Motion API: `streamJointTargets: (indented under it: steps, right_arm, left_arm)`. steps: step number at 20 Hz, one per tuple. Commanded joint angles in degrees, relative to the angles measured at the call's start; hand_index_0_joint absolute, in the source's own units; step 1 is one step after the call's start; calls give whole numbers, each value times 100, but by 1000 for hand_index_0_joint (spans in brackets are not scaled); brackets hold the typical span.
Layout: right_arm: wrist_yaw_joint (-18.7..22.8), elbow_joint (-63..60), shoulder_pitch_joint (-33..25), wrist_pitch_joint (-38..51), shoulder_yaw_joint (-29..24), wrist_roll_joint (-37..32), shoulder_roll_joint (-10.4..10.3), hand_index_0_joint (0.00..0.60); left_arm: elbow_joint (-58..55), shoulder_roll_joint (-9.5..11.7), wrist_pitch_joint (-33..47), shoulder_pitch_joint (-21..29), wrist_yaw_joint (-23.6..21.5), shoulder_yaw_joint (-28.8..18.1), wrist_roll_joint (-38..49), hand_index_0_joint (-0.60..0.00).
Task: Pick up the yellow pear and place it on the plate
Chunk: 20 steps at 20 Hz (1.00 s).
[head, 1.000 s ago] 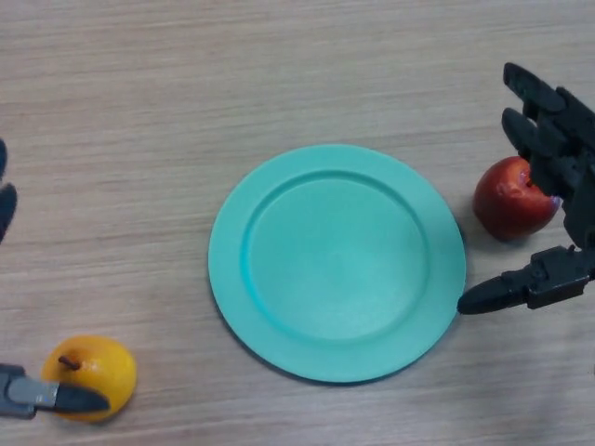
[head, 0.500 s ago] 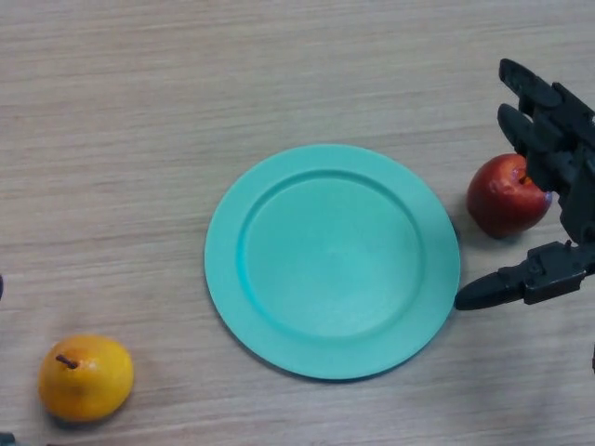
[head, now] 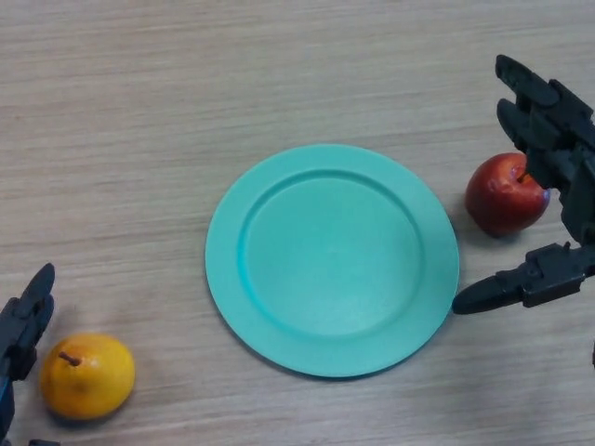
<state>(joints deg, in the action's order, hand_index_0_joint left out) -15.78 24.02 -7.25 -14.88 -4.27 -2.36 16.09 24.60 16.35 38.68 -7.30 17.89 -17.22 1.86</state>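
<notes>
Your left hand (head: 22, 321) is back in view at the lower left edge; half a second ago it was nearly out of the picture. Its fingers point up and look straight, holding nothing, though only part of the hand shows, so treat that as likely rather than certain.

The yellow pear (head: 86, 375) hasn't moved: it sits on the worktop (head: 139, 139) near the lower left corner, stem up and tilted left. The left hand is just beside it on its left, close to the upper left of the fruit. I can't tell whether they touch.

The plate (head: 232, 279), teal and round, is in the middle, same spot as before, with nothing on it. The pear is well apart from it, down and to the left.

Your right hand (head: 556, 158) is at the right edge, unchanged. It's spread open, fingers above and behind the red apple (head: 502, 193), thumb stretched out below it toward the plate rim. Not gripping the apple.

No writing or labels readable anywhere.
</notes>
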Motion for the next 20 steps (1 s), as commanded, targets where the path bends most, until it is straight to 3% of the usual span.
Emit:
streamJointTargets:
  steps: [1, 2, 3, 4, 5, 11, 15, 20]
  right_arm:
    - [39, 369, -156, 527, -399, -243, 159, 0]
    - [45, 369, -150, 540, -409, -243, 162, 0]
    - [49, 373, -145, 549, -420, -244, 168, 0]
    - [62, 383, -138, 541, -460, -280, 181, 0]
    - [74, 392, -138, 520, -480, -311, 186, 0]
    - [112, 371, -119, 562, -527, -352, 209, 0]
    - [154, 355, -109, 621, -476, -293, 185, 0]
    - [161, 387, -126, 632, -493, -256, 191, 0]
  left_arm:
    - [-114, 307, 874, 90, -335, -185, 140, -151]
    - [-9, 313, 928, 149, -457, -126, 87, -301]
    - [97, 322, 989, 206, -591, -75, 7, -401]
    - [539, 427, 1192, 382, -1142, 105, -735, -545]
    - [759, 496, 1270, 457, -1434, 218, -1131, -600]
    - [825, 529, 1173, 525, -1470, 390, -798, -600]
    - [170, 528, 1065, 398, -1471, 198, -828, -600]
    - [-1037, 371, 772, 452, -1774, 125, -1248, -600]
